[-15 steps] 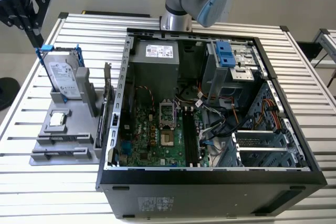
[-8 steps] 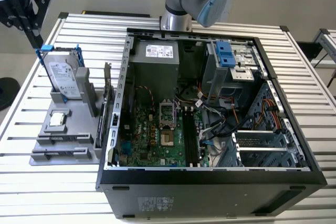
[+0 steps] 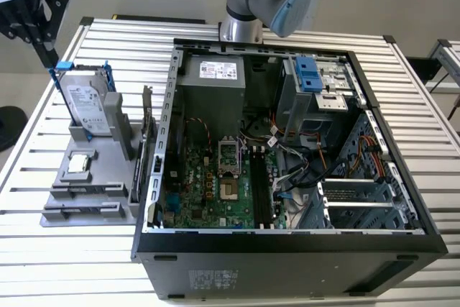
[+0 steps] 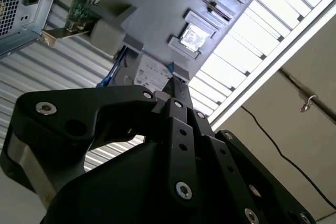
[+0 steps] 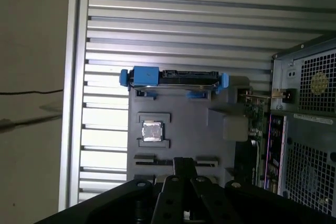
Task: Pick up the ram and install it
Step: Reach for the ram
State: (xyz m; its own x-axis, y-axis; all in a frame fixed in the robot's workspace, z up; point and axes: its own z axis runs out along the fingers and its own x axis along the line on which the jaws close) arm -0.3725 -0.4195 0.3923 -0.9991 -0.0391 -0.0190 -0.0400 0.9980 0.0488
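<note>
End effector (image 3: 52, 59) was closed, fingers pressed together, poised just above the blue-handled hard drive (image 3: 88, 104) standing in the grey fixture (image 3: 108, 177) beside the open computer case (image 3: 287, 249).

slatted metal table (image 3: 43, 264) carries a grey parts holder (image 3: 93, 186) and an open computer case (image 3: 287, 271).

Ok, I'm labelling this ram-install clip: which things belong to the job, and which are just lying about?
Job: thin dark ram stick by the grey plastic holder; long black memory slots in the open computer case; black gripper.
Lying about: silver hard drive in blue bracket; square silver processor chip; green card with metal bracket.
</note>
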